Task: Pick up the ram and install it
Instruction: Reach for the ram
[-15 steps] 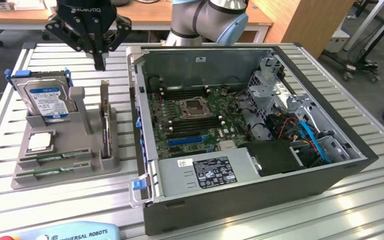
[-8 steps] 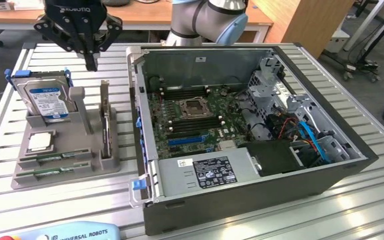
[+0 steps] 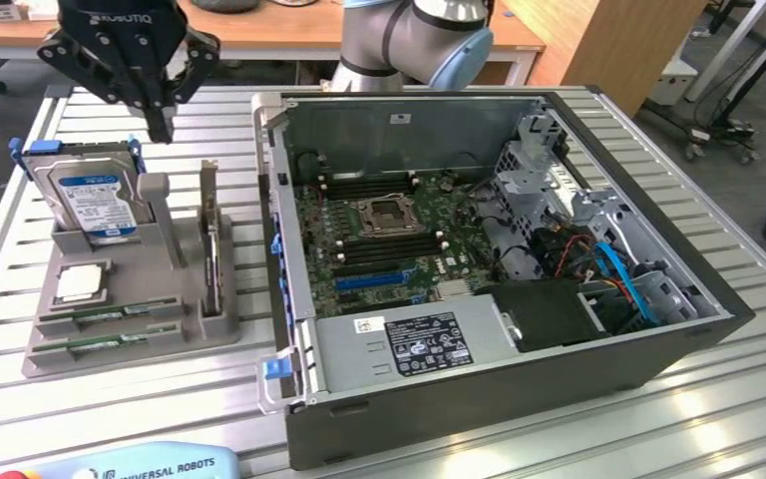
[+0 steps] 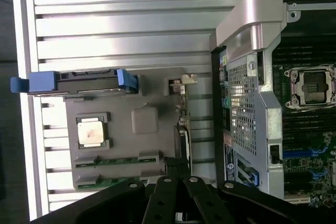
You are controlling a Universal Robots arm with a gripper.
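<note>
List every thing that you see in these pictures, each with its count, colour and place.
table: one, silver slats, under everything
computer case: one, dark grey, open, exterior view's right
motherboard: one, green, inside the case
power supply: one, silver-grey, case's near corner
holder: one, grey, exterior view's left of the case
hard drive: one, silver, blue-white label, upright in the holder
processor chip: one, silver, flat on the holder
ram: two sticks, green, holder's front slots
control pendant: one, pale blue, table's near edge
arm: one, grey and pale blue, behind the case
hand: one, black, shut, empty, raised near the hard drive
</note>
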